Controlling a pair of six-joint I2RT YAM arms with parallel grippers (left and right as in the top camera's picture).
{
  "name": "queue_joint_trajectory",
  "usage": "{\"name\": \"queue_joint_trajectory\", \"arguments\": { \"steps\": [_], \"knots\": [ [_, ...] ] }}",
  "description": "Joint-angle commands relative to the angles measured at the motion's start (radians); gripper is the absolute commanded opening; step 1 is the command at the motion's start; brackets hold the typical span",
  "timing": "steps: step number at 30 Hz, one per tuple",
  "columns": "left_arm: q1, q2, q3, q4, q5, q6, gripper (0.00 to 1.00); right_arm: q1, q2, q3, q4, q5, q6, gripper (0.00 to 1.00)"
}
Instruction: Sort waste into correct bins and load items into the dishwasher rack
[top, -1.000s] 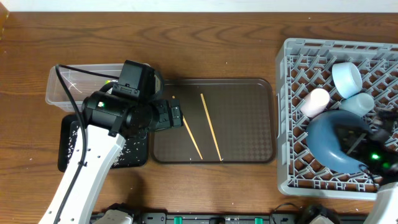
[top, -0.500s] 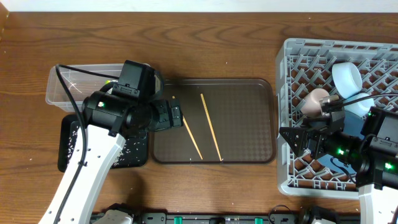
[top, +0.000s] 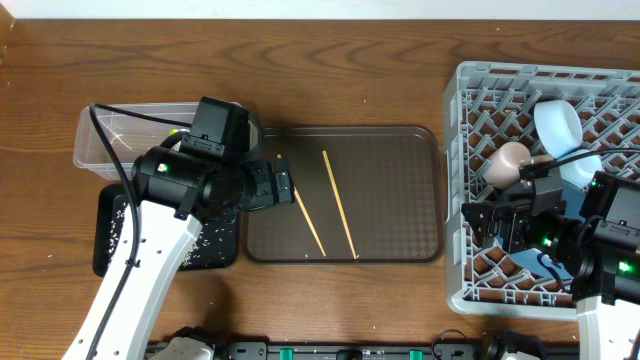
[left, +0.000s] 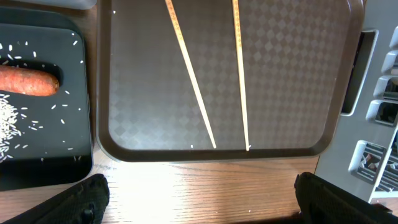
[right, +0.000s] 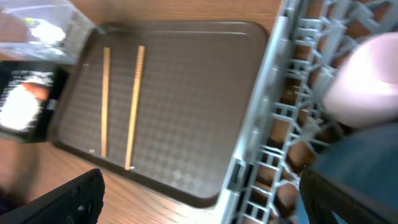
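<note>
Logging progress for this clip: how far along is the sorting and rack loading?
Done: carrot piece and rice lie in the black tray; pink cup and blue plate sit in the rack. In hand: nothing; left gripper and right gripper have open jaws. Left: two chopsticks on the brown tray.

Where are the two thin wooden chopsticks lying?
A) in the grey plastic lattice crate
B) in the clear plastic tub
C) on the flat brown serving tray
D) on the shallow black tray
C: both thin wooden chopsticks lie side by side on the flat brown serving tray.
</note>
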Motion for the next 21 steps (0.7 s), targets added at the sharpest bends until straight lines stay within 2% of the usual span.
{"name": "queue_joint_trajectory", "arguments": {
  "steps": [1, 9, 16, 21],
  "knots": [
    [0.005, -0.007, 0.020, 0.001, -0.006, 0.002, 0.98, 0.007, 0.000, 0.019, 0.000, 0.097, -0.016, 0.99],
    [0.005, -0.007, 0.020, 0.017, -0.005, -0.004, 0.98, 0.007, 0.000, 0.019, 0.000, 0.143, -0.017, 0.99],
    [0.005, -0.007, 0.020, 0.153, -0.007, -0.005, 0.98, 0.007, 0.000, 0.019, 0.000, 0.143, -0.016, 0.99],
    [0.006, 0.012, 0.017, 0.163, -0.114, -0.011, 0.98, 0.007, 0.000, 0.019, 0.000, 0.143, -0.017, 0.99]
  ]
}}
